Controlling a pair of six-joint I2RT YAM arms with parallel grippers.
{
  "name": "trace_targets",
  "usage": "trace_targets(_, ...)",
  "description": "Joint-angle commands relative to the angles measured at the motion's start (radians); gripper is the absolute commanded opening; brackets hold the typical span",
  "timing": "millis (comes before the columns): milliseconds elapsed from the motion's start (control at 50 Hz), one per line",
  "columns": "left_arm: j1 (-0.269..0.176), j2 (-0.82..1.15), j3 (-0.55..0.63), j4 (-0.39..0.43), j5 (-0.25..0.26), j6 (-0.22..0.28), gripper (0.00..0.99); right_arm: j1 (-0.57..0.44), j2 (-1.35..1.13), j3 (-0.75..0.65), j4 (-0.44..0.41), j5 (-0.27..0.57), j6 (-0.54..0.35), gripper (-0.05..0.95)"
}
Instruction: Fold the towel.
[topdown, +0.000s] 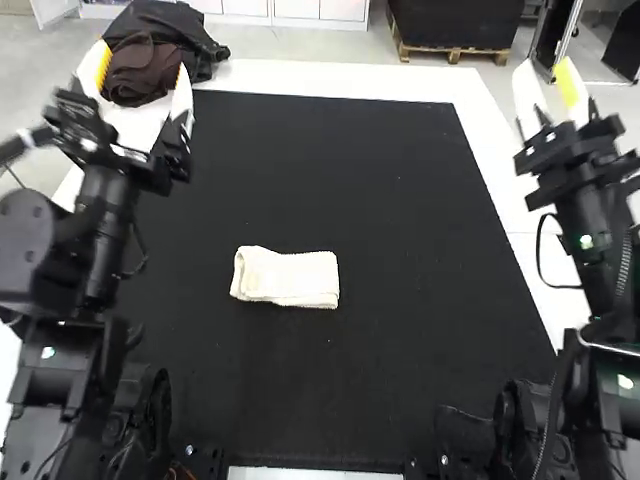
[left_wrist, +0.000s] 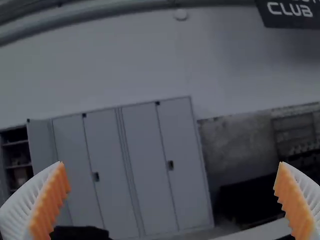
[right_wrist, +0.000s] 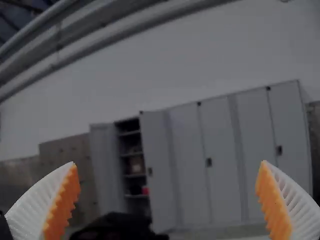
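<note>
The white towel (topdown: 287, 277) lies folded into a small, roughly rectangular bundle on the black mat, left of the mat's middle in the high view. My left gripper (topdown: 140, 72) is raised at the upper left in the high view, well apart from the towel, its fingers spread. In the left wrist view, the left gripper (left_wrist: 172, 187) has a wide gap between its orange pads. My right gripper (topdown: 544, 75) is at the upper right in the high view, far from the towel. The right wrist view shows the right gripper (right_wrist: 167, 187) open, holding nothing.
The black mat (topdown: 330, 180) covers most of the table, with a white border (topdown: 500, 165) around it. Dark clothing (topdown: 165, 45) lies at the far left corner, near the left gripper. Both arms stand along the table's sides.
</note>
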Motion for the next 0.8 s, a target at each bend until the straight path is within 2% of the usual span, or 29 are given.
trace_targets(0,0.002,-0.004,-0.054,0.052,0.0,0.084,0.957,-0.002,-0.005,-0.007,0.011,0.048,-0.235,0.81)
trace_targets(60,0.003,-0.006,-0.107,0.124,-0.001,0.09,0.959,-0.005,-0.005,-0.026,0.01,0.033,-0.305,0.81)
trace_targets(120,0.0,-0.004,-0.144,0.17,-0.001,0.079,0.957,-0.005,-0.005,-0.061,-0.015,0.039,-0.429,0.81)
trace_targets(200,0.0,-0.006,-0.179,0.164,-0.004,0.065,0.956,-0.008,-0.005,-0.122,-0.042,0.177,-0.534,0.81)
trace_targets(240,0.0,-0.004,-0.193,0.144,-0.006,0.042,0.956,-0.008,-0.005,-0.157,-0.035,0.182,-0.572,0.81)
trace_targets(300,0.0,-0.004,-0.212,0.115,-0.009,0.039,0.956,-0.008,-0.005,-0.213,-0.004,0.216,-0.615,0.83)
trace_targets(440,0.0,-0.004,-0.273,0.104,-0.018,0.033,0.956,-0.008,-0.005,-0.314,0.045,0.263,-0.612,0.84)
trace_targets(520,0.0,-0.006,-0.274,0.03,-0.015,0.031,0.956,-0.008,-0.007,-0.354,0.037,0.28,-0.586,0.84)
trace_targets(580,-0.001,-0.006,-0.273,-0.005,-0.015,0.019,0.956,-0.008,-0.005,-0.354,-0.07,0.291,-0.591,0.84)
trace_targets(620,-0.003,-0.004,-0.273,-0.028,-0.013,0.021,0.957,-0.01,-0.005,-0.354,-0.144,0.292,-0.644,0.84)
trace_targets(660,-0.004,-0.004,-0.274,-0.054,0.004,0.024,0.957,-0.008,-0.007,-0.355,-0.174,0.292,-0.692,0.84)
trace_targets(720,-0.006,-0.006,-0.274,-0.117,0.031,0.035,0.961,-0.01,-0.007,-0.355,-0.19,0.291,-0.627,0.9)
trace_targets(780,-0.006,-0.006,-0.274,-0.169,0.054,0.053,0.959,-0.01,-0.007,-0.355,-0.239,0.288,-0.624,0.91)
